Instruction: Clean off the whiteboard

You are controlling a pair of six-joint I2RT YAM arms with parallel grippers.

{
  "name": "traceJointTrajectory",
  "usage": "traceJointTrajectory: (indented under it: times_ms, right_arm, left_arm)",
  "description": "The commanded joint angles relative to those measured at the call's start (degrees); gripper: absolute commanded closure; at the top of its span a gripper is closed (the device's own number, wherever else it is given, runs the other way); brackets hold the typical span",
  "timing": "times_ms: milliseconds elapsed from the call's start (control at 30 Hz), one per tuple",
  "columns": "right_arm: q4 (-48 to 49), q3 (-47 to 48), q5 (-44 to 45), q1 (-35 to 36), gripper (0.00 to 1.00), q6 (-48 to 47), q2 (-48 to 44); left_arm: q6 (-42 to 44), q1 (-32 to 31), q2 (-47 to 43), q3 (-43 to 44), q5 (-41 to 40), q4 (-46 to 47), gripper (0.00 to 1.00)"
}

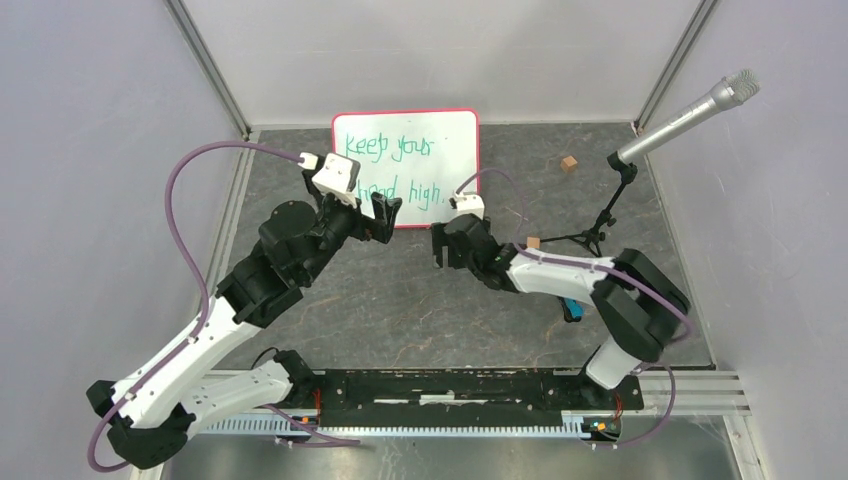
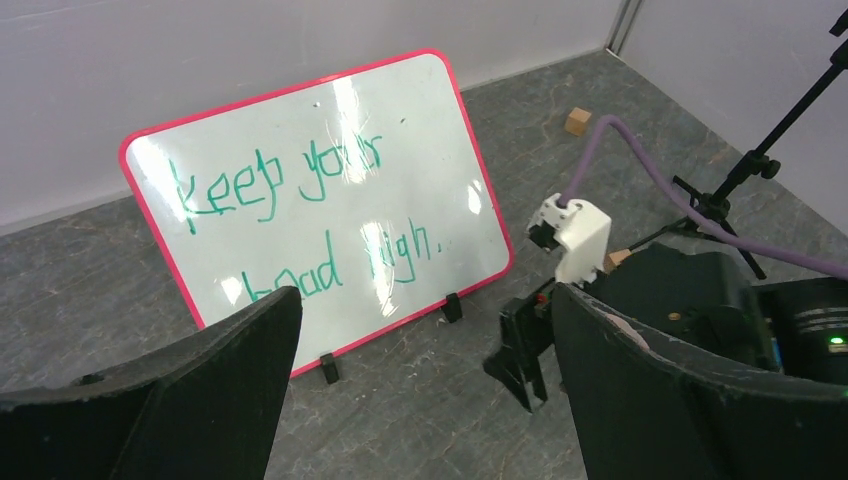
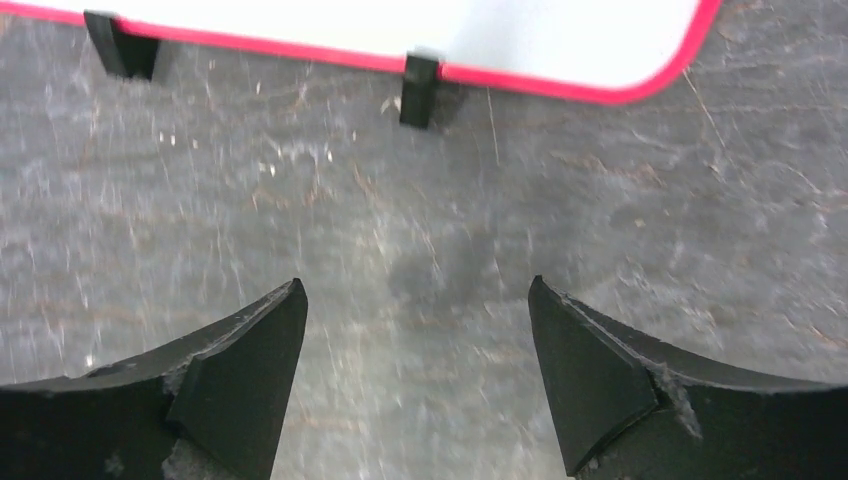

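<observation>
The whiteboard (image 1: 405, 160) leans upright at the back of the table, red-rimmed, with green writing "Keep your head high." It also fills the upper left of the left wrist view (image 2: 330, 190). My left gripper (image 1: 386, 214) hovers just in front of its lower left edge, open and holding nothing (image 2: 425, 295). My right gripper (image 1: 438, 250) hangs low over the grey tabletop a little before the board's lower right corner, open and holding nothing (image 3: 415, 290). In the right wrist view only the whiteboard's bottom rim (image 3: 560, 85) and two black clip feet show.
A microphone on a black tripod stand (image 1: 640, 150) stands at the right, close to the right arm. Two small wooden cubes lie on the table, one at the back right (image 1: 568, 163) and one beside the right arm (image 1: 533, 242). Grey walls close in the back and sides.
</observation>
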Motion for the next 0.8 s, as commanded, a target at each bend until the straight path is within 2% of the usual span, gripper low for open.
traceJointTrajectory:
  times_ms: [0, 267, 333, 500, 633, 767]
  right_arm:
    - [0.9, 7.5, 5.7, 0.4, 0.15, 4.9, 7.5]
    - [-0.2, 17.9, 8.2, 0.7, 0.22, 3.7, 19.3]
    - [0.8, 18.9, 8.4, 0.7, 0.28, 1.7, 20.8]
    - [0.9, 20.8, 11.0, 0.2, 0.36, 0.9, 23.6]
    - [1.3, 22.0, 9.9, -0.7, 0.40, 1.4, 25.4]
    - [1.8, 22.7, 8.6, -1.9, 0.49, 1.3, 26.8]
  left_arm:
    - [3.1, 0.1, -1.2, -0.1, -2.3, 3.7, 0.00]
    - [3.1, 0.1, -1.1, -1.2, -3.1, 4.6, 0.00]
    - [3.1, 0.1, -1.1, -1.3, -3.1, 4.6, 0.00]
    - [2.8, 0.1, -0.7, -1.4, -2.3, 4.7, 0.00]
    - [2.6, 0.1, -0.4, -1.4, -2.4, 4.7, 0.00]
    - [2.6, 0.1, 0.0, -1.4, -2.4, 4.5, 0.00]
